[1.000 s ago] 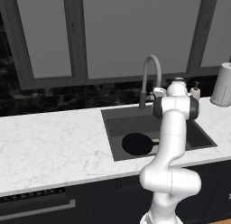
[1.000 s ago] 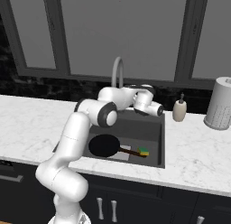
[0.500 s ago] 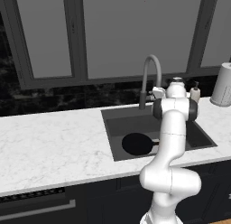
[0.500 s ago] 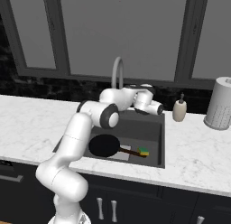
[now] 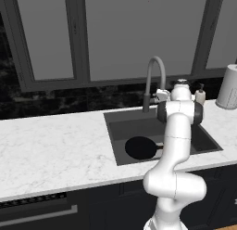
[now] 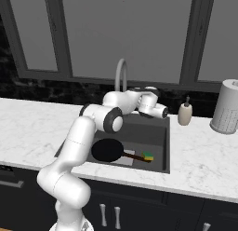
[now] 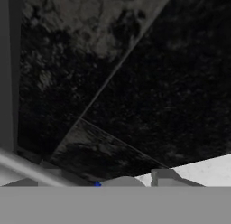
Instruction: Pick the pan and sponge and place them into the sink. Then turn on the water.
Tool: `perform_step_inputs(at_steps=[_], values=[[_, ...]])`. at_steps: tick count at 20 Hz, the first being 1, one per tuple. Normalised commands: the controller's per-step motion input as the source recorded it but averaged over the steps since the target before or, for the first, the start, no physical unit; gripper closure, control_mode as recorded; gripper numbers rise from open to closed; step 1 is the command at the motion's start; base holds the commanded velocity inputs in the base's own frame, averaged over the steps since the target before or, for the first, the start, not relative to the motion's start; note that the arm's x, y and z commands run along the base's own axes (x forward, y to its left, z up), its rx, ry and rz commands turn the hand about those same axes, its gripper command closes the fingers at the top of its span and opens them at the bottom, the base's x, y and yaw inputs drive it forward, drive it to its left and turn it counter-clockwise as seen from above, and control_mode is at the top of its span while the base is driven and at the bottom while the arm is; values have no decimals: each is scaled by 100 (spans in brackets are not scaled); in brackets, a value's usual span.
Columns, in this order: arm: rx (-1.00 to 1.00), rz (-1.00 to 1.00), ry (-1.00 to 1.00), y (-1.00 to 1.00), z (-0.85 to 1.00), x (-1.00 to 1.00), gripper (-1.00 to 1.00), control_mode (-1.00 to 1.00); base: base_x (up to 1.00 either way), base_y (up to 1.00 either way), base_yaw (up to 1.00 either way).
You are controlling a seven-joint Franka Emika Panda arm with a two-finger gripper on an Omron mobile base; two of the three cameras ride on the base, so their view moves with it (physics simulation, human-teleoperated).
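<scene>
We find the pan and the sponge already lying in the sink, both forward of the faucet. No water runs from the faucet. The gripper sits just right of the faucet base, barely shifted from half a second earlier. We cannot tell how the jaws stand. We judge that only the tap remains.

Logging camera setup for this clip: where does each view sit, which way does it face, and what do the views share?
Left base view: behind the arm on its left, facing the sink; arm rises lower right.
Right base view: behind on its right, facing the same sink; arm rises lower left, gripper by the faucet.
Hand view: on the hand, close to the dark backsplash.
Both base views share the pan, faucet and soap bottle.
</scene>
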Motion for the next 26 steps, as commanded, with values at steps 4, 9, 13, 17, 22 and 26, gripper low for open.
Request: perform_step_inputs(at_steps=[4, 9, 13, 17, 22, 26], values=[[9, 0, 0, -7, -11, 0, 100, -100, 0, 0, 0], [22, 0, 0, -21, -10, 0, 100, -100, 0, 0, 0], [28, 0, 3, -25, -1, 0, 100, -100, 0, 0, 0], [32, 0, 10, -30, 0, 0, 100, -100, 0, 0, 0], [28, 0, 10, -27, 0, 0, 100, -100, 0, 0, 0], [19, 0, 7, -19, -4, 0, 100, -100, 0, 0, 0]])
